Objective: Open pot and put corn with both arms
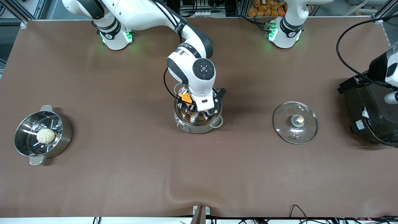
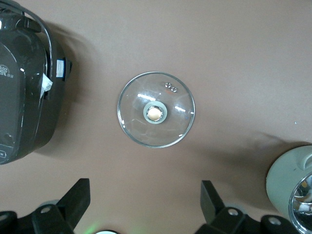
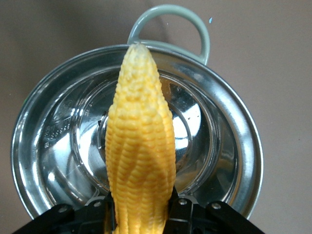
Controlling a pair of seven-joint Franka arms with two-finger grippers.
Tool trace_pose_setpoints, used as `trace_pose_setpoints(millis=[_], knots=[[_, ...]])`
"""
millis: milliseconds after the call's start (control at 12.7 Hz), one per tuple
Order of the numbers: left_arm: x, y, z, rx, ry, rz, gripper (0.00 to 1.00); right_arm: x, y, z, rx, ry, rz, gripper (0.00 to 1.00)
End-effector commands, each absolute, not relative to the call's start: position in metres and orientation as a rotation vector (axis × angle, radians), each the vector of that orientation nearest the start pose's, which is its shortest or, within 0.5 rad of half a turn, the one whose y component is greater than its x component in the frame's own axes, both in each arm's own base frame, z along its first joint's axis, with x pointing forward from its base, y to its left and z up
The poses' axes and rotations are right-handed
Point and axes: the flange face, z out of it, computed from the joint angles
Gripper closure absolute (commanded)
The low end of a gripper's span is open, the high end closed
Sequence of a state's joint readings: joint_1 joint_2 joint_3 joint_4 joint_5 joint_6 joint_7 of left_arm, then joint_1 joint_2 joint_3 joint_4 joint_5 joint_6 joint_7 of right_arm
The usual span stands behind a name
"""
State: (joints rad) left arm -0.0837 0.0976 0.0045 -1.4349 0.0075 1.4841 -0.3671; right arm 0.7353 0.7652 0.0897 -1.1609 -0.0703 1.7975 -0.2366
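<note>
Right gripper [image 1: 195, 107] is hanging over the open pot [image 1: 198, 124], mid-bench, fingers clamped on the corn [image 3: 140, 141]. In the right wrist view the cob is pointing straight out from the gripper across the pot's mouth, tapered tip reaching toward the pale loop handle [image 3: 171, 24]; the pot's shiny inner walls and floor are showing around it. Can't tell if the cob is touching the pot anywhere.

Lid [image 1: 295, 122] is lying flat on the bench [image 1: 124, 171], well apart from the pot toward the left arm's end, copper knob [image 1: 299, 119] facing up. Left gripper [image 2: 146, 207] is waiting high over the lid, fingers spread wide apart, holding nothing. Black cooker [image 1: 370, 112] is sitting at the left arm's end of the bench, beside the lid.

Steamer pot [image 1: 42, 133] is sitting at the right arm's end of the bench, white bun [image 1: 45, 136] lying on its perforated insert.
</note>
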Motion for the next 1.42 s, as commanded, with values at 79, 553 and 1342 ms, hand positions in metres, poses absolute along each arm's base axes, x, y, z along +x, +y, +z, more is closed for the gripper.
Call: trace_pose_setpoints(millis=[79,553,1342], knots=[[0.569,-0.08,0.636,-3.089,-0.318,0.064,0.0,0.515,0.527,0.318,-2.764,-1.678,0.255,1.0],[0.561,-0.081,0.648,-3.098,-0.3,0.035,0.0,0.511,0.529,0.319,-2.772,-1.703,0.252,0.0],[0.564,-0.063,0.647,-3.103,-0.205,0.039,0.0,0.58,0.432,0.421,-2.858,-1.426,0.148,0.0]])
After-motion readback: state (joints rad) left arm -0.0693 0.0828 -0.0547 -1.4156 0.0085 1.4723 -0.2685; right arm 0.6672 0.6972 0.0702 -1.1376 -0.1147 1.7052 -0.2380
